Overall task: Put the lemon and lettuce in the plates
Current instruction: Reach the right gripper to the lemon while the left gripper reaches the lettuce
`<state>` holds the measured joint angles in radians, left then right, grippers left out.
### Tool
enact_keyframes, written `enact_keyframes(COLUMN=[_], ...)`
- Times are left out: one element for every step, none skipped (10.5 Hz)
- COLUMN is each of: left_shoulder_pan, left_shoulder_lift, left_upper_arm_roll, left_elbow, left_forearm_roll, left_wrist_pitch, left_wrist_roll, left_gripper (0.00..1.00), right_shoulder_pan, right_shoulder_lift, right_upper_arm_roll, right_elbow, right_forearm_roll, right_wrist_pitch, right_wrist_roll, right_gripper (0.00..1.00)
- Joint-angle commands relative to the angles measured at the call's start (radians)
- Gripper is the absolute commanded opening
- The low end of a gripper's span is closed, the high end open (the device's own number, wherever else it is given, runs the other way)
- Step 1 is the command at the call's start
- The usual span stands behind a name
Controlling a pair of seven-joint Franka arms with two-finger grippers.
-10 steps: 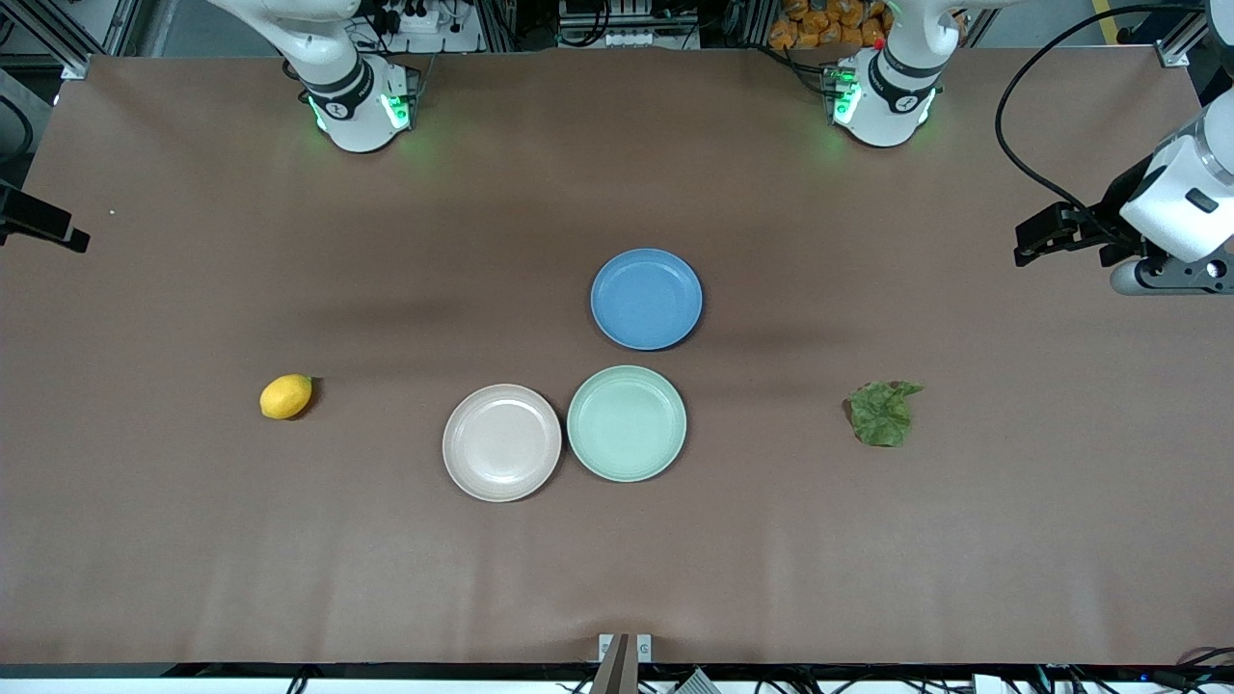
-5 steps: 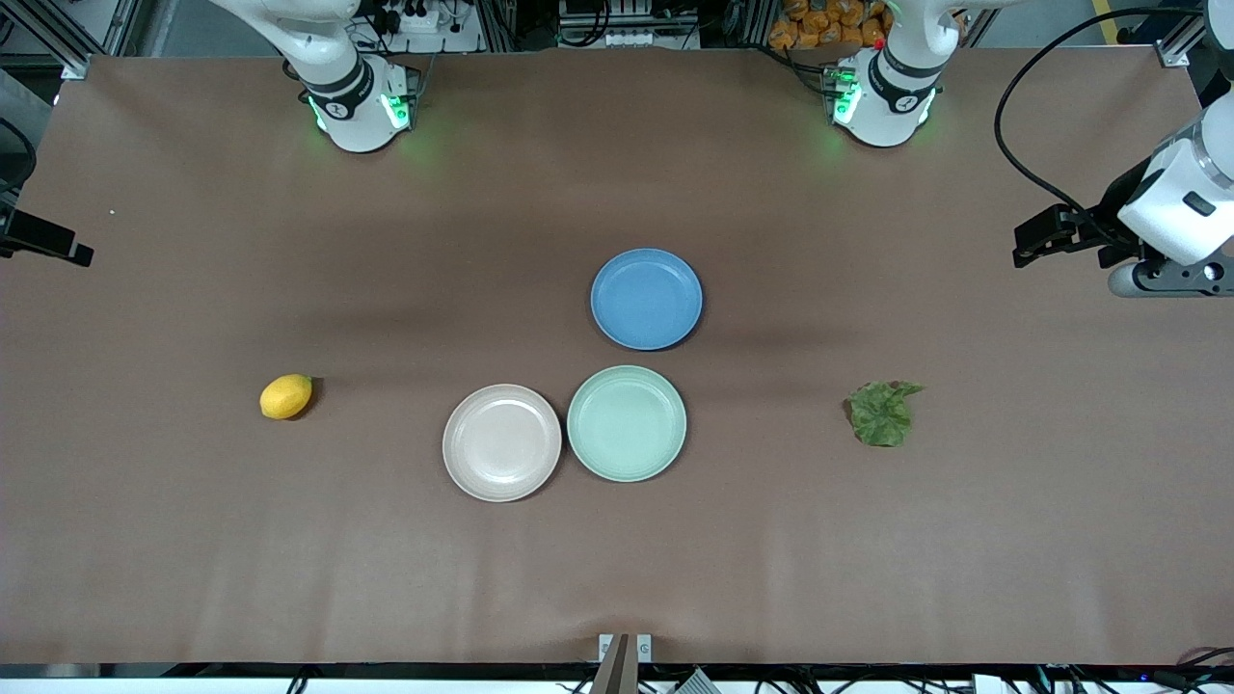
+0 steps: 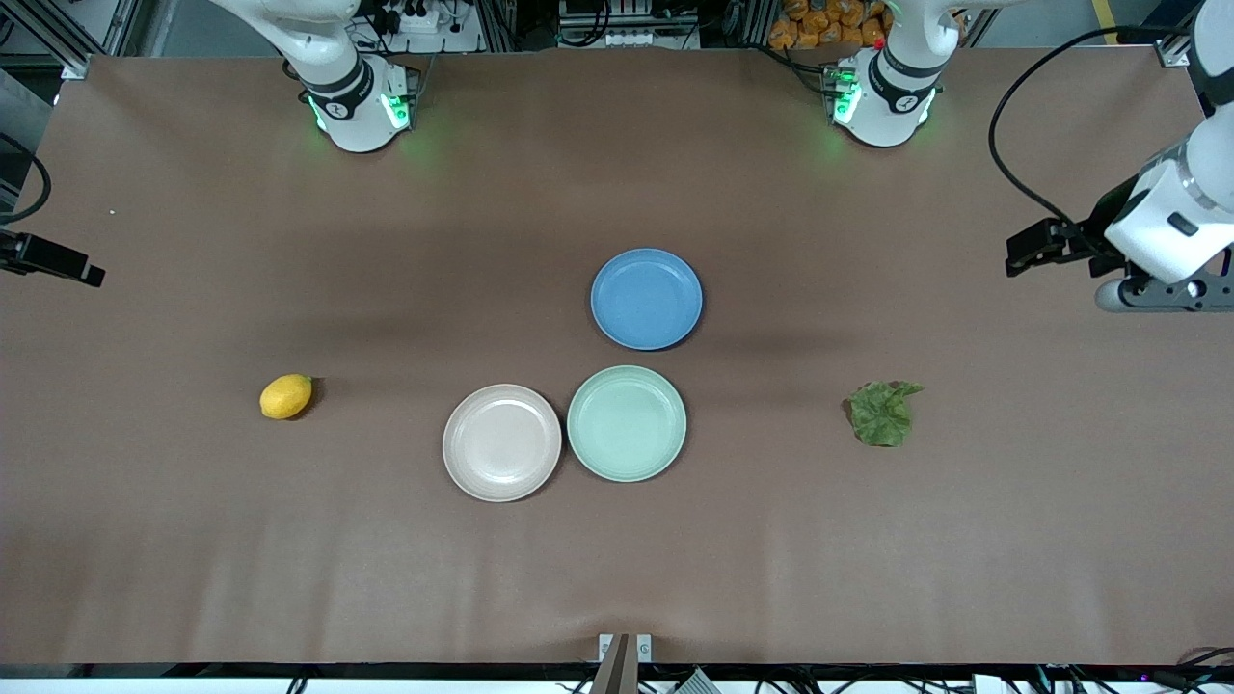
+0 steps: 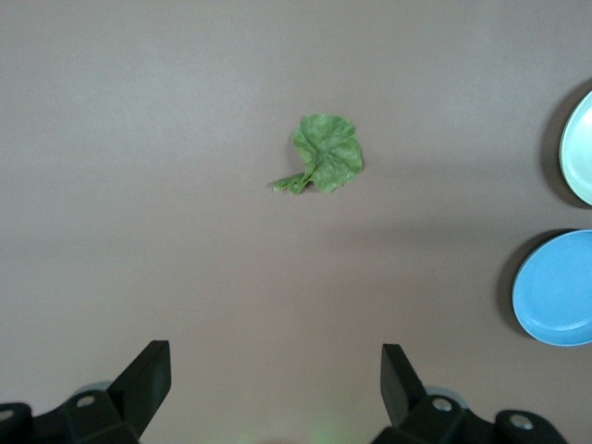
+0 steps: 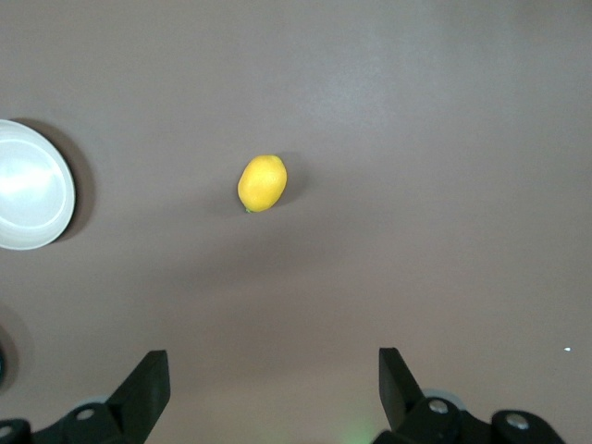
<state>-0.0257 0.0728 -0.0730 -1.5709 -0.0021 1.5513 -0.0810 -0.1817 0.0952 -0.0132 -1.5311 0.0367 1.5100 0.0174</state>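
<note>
The yellow lemon [image 3: 286, 396] lies on the brown table toward the right arm's end and shows in the right wrist view [image 5: 263, 182]. The dark green lettuce [image 3: 881, 413] lies toward the left arm's end and shows in the left wrist view [image 4: 324, 155]. The beige-pink plate [image 3: 501, 442] and the mint green plate [image 3: 627, 423] sit side by side, touching, mid-table; both are bare. My left gripper [image 3: 1036, 248] [image 4: 275, 370] hangs open and empty high over the table's edge, well apart from the lettuce. My right gripper [image 3: 60, 262] [image 5: 273, 370] hangs open and empty, well apart from the lemon.
A blue plate [image 3: 646, 299] sits just farther from the front camera than the mint plate, bare. The arm bases [image 3: 359, 106] [image 3: 882, 101] stand along the table's back edge. A black cable [image 3: 1012, 116] loops near the left arm.
Both grippers have shifted a little inward over the table's ends. The lemon, lettuce and plates have not moved.
</note>
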Motion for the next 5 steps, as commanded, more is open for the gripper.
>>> enact_keyframes(left_shoulder_pan=[-0.002,-0.002,-0.002,-0.003,-0.002], left_shoulder_lift=[0.056,0.088,0.108,0.133,0.156], left_upper_arm_roll=[-0.002,-0.004,-0.004,-0.004,-0.005], left_elbow=[0.008,0.008,0.006,0.006,0.005], left_forearm_roll=[0.043,0.047,0.047,0.047,0.047], left_wrist_pitch=[0.081,0.093,0.11,0.116,0.139], left_wrist_roll=[0.004,0.004,0.006,0.006,0.006], left_gripper=[1.0,1.0,1.0,1.0,1.0], right_shoulder_pan=[-0.012,-0.013,-0.016,-0.021,-0.018], right_shoulder_lift=[-0.008,-0.008,-0.008,-0.008,-0.008], right_upper_arm_roll=[0.01,0.01,0.01,0.01,0.01], right_elbow=[-0.076,-0.11,-0.159,-0.208,-0.255], right_forearm_roll=[0.02,0.028,0.067,0.101,0.106], right_wrist_pitch=[0.079,0.122,0.168,0.221,0.28], right_wrist_roll=[0.064,0.064,0.064,0.065,0.087], right_gripper=[1.0,1.0,1.0,1.0,1.0])
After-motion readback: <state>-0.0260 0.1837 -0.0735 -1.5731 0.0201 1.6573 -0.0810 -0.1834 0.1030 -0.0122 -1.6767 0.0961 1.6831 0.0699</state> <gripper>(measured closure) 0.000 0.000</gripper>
